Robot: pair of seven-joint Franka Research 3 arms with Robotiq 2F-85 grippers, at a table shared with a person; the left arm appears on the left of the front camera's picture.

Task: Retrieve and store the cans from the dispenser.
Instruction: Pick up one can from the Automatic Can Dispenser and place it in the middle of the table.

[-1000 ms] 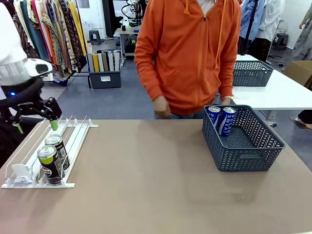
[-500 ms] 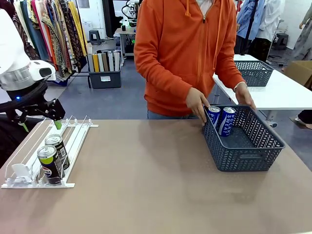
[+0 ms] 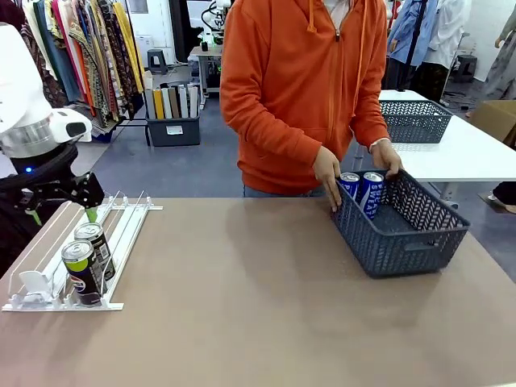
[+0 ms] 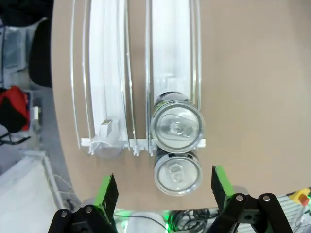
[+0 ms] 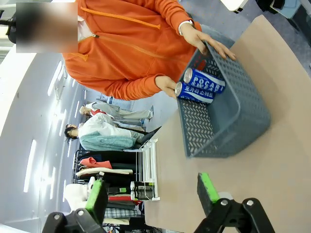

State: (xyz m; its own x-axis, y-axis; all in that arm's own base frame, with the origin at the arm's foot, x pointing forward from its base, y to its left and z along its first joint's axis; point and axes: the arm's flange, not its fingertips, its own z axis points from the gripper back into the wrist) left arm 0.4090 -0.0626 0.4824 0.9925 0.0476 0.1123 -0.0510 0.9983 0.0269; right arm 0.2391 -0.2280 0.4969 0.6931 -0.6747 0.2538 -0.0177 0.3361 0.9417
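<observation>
Two black cans with green-yellow bands (image 3: 82,270) (image 3: 97,244) stand one behind the other at the front stop of the white dispenser (image 3: 126,232) on the table's left. From above, their silver tops (image 4: 177,128) (image 4: 178,173) fill the end of one lane of the dispenser (image 4: 172,48). My left gripper (image 3: 63,211) hangs open over the dispenser's near end, above the cans (image 4: 164,191), holding nothing. Two blue cans (image 3: 349,185) (image 3: 372,193) stand in a dark mesh basket (image 3: 411,242). My right gripper (image 5: 152,194) is open, well short of that basket (image 5: 228,121) and its blue cans (image 5: 204,80).
A person in an orange hoodie (image 3: 306,89) stands at the far edge with both hands (image 3: 326,169) on the basket's far rim, tipping it. A second mesh basket (image 3: 415,121) sits on a white table behind.
The person's hands reached down, gripped the basket's far rim and tilted it up toward themselves. My left gripper has shifted only slightly over the dispenser.
</observation>
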